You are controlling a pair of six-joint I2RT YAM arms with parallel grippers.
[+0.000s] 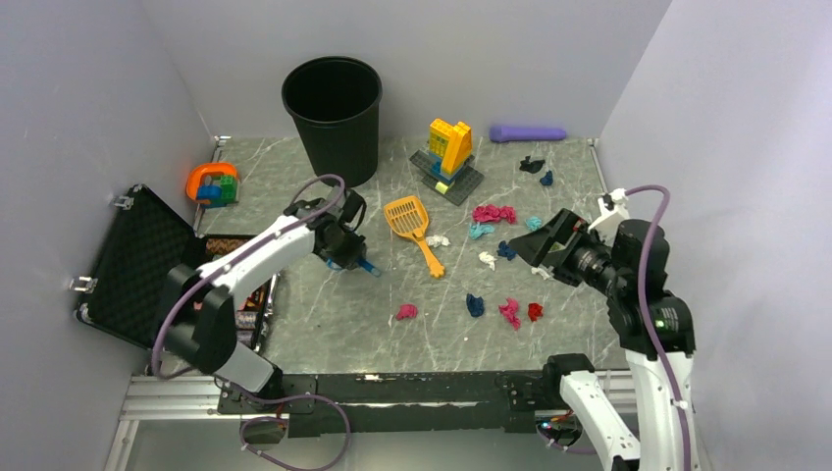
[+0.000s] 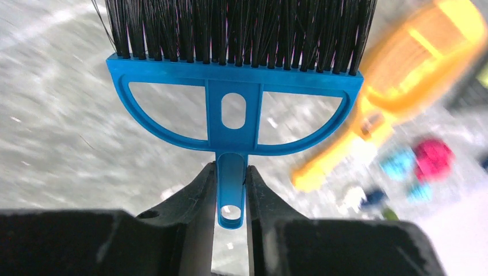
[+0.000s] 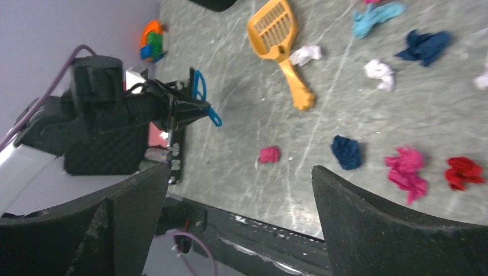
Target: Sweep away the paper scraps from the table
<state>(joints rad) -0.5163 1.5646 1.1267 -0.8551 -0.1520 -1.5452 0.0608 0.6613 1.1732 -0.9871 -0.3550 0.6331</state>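
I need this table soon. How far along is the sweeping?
Barely started. Done: the left gripper is shut on the blue brush by its handle. In hand: no sweeping shows; the right gripper hangs open and empty. Left: the orange scoop lies untouched, and the paper scraps lie scattered across the table.

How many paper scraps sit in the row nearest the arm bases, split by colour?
pink scraps: 2
dark blue scrap: 1
red scrap: 1
Total: 4
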